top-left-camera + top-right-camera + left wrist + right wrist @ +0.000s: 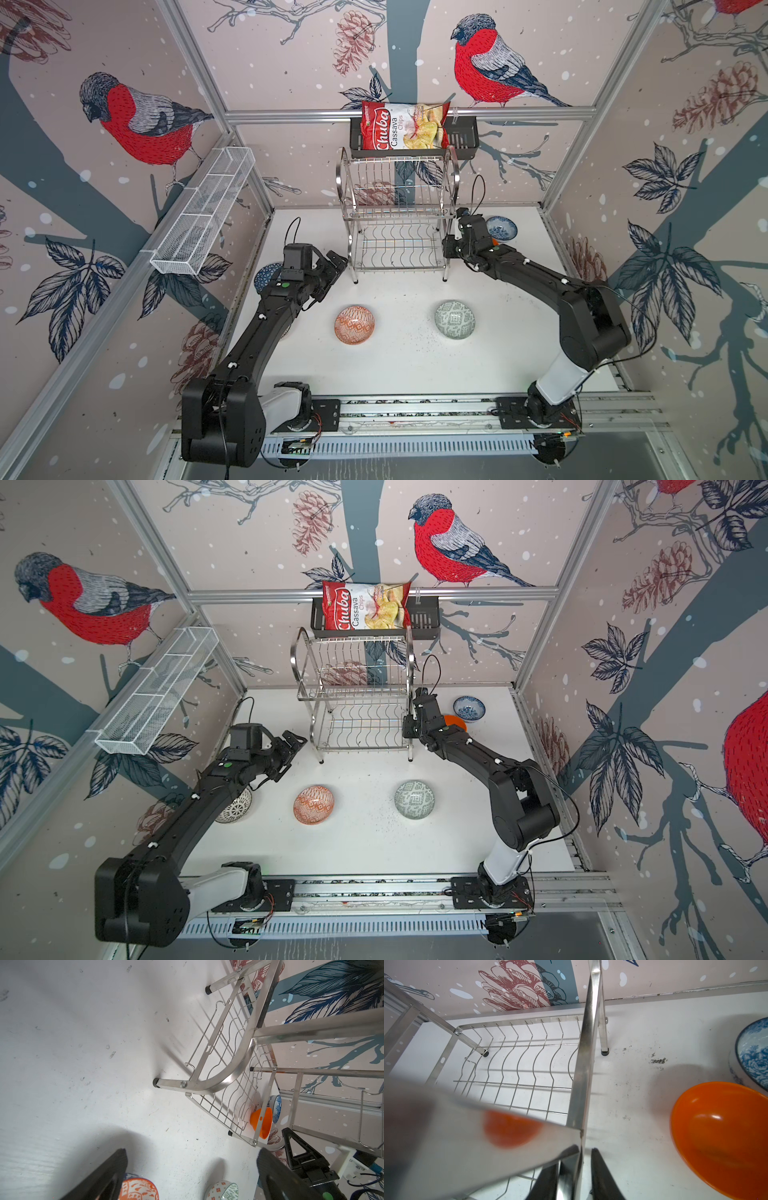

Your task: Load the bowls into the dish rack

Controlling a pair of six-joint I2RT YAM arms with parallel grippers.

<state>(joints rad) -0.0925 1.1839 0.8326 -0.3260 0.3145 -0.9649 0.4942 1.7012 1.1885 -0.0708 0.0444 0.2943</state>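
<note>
The dish rack [397, 216] [355, 696] stands empty at the back of the white table. My right gripper [450, 246] [577, 1157] straddles its right end post [584, 1076], jaws slightly open, a thin gap showing beside one finger [598, 1169]. A plain orange bowl [720, 1136] and a white-blue floral bowl [501, 227] sit just right of it. My left gripper [334, 266] [192, 1153] hangs wide open and empty left of the rack. Orange-white [354, 325] and grey-green [455, 319] bowls lie in front. A dark blue bowl [266, 276] and a white black-patterned bowl [235, 808] are partly hidden by the left arm.
A long white mesh basket [203, 216] hangs on the left wall. A black basket [461, 139] with a chips bag [401, 126] hangs right above the rack. The arms' base rail [415, 411] runs along the table's front edge.
</note>
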